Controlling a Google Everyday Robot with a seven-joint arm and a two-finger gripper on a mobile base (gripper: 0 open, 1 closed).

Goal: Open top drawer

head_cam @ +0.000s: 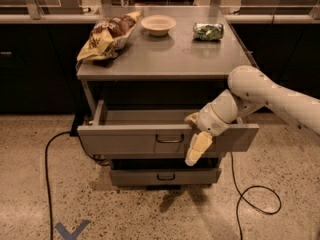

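The top drawer (pixel 130 140) is the wide grey front under the grey metal table (pixel 165 59). It is pulled well out, and its shallow grey tray shows behind the front panel. Its small dark wire handle (pixel 170 139) sits at the centre and is free. My gripper (pixel 196 134), on the white arm that comes in from the right, is at the drawer's front panel just right of the handle. Part of it reaches over the top edge and a yellowish part hangs down in front.
A narrower grey drawer (pixel 165 176) sits shut below. On the tabletop lie a chip bag (pixel 107 34), a white bowl (pixel 158 24) and a green packet (pixel 208 31). Black cables (pixel 47 174) run over the speckled floor on both sides. Dark cabinets stand behind.
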